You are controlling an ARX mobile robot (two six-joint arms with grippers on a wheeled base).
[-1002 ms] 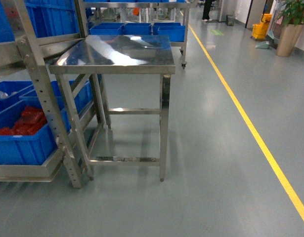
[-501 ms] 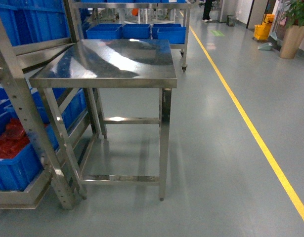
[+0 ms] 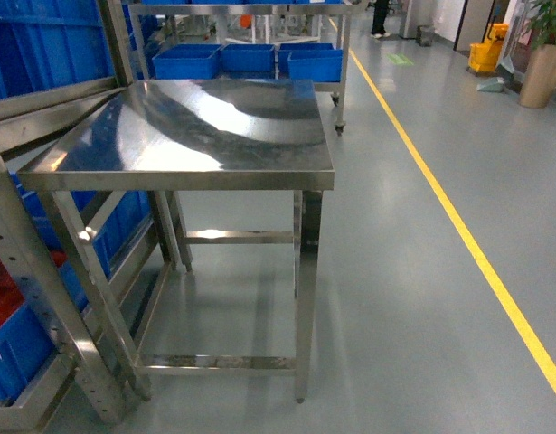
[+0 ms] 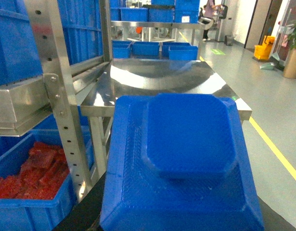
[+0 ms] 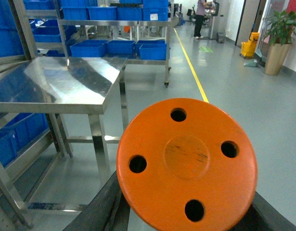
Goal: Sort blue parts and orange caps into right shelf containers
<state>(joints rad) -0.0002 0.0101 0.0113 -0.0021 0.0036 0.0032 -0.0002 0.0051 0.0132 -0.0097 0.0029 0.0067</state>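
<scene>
A large blue part [image 4: 186,144] with a raised octagonal top fills the left wrist view, and my left gripper [image 4: 181,219] is shut on it; only a black finger [image 4: 87,211] shows beside it. My right gripper [image 5: 186,216] is shut on a round orange cap [image 5: 186,163] with four holes, its black fingers [image 5: 102,207] showing under the rim. Neither gripper shows in the head view. Bright blue crates [image 3: 42,45] stand on the rack at the left and more crates [image 3: 250,61] on a far cart. I cannot tell which are the right shelf containers.
A bare steel table [image 3: 196,127] stands straight ahead, against the steel rack [image 3: 29,262]. A low crate [image 4: 22,211] holds red parts [image 4: 37,168]. A yellow floor line [image 3: 467,235] runs along the open aisle on the right, with a potted plant [image 3: 538,72] far back.
The head view has moved forward and closer to the table, which now looks larger. The rack and its red-filled crate have slid toward the left edge.
</scene>
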